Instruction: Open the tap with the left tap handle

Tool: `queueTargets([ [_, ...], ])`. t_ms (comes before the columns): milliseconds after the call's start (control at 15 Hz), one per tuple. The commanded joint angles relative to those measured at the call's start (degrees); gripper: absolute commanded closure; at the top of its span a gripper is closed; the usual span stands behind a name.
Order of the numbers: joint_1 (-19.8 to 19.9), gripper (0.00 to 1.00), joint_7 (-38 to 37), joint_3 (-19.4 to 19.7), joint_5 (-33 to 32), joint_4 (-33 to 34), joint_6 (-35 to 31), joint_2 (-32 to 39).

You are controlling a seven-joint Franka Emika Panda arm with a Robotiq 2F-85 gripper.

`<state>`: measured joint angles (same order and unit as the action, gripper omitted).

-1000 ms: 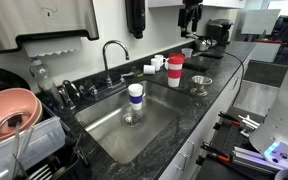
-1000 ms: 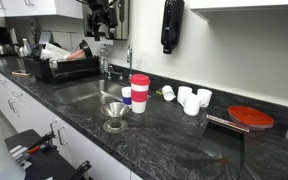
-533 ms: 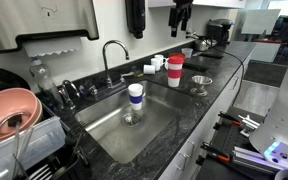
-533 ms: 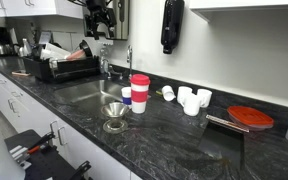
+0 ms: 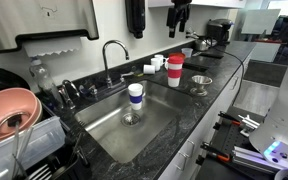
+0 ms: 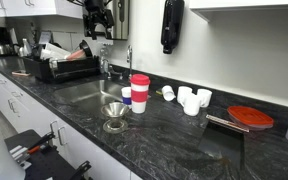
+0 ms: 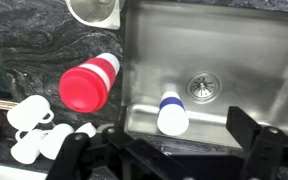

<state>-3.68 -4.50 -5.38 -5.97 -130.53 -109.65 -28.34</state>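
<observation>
The tap (image 5: 112, 58) is a thin metal gooseneck at the back of the sink; it also shows in an exterior view (image 6: 129, 60). The left tap handle (image 5: 97, 87) is a small lever at its base, too small to read in detail. My gripper (image 5: 179, 14) hangs high above the counter, well to the right of the tap and apart from it; it also shows in an exterior view (image 6: 100, 20). In the wrist view the gripper (image 7: 164, 150) is open and empty, its fingers wide apart above the sink's edge. The tap is not clear there.
A white cup with a blue band (image 5: 135, 96) stands in the sink (image 5: 154, 128). A red cup (image 5: 174, 70), white mugs (image 5: 156, 64) and a metal funnel (image 5: 201, 85) stand on the dark counter. A dish rack with a pink bowl (image 5: 9, 112) is beside the sink.
The gripper shifted slightly toward the tap side between one second and half a second ago. Since then it has moved slightly further that way.
</observation>
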Motion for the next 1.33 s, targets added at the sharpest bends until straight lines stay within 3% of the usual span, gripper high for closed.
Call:
queueTargets([
  [0, -2.23, 0.00, 0.59, -0.35, 4.71, 1.77, -3.63, 3.59],
  [467, -5.23, 0.00, 1.17, -2.38, 8.99, 7.18, -13.06, 14.14],
  [533, -4.59, 0.00, 0.06, -2.49, 7.37, 4.78, -12.51, 11.87],
  [1267, -6.02, 0.00, -2.31, -4.58, 8.41, 8.22, -14.02, 17.22],
])
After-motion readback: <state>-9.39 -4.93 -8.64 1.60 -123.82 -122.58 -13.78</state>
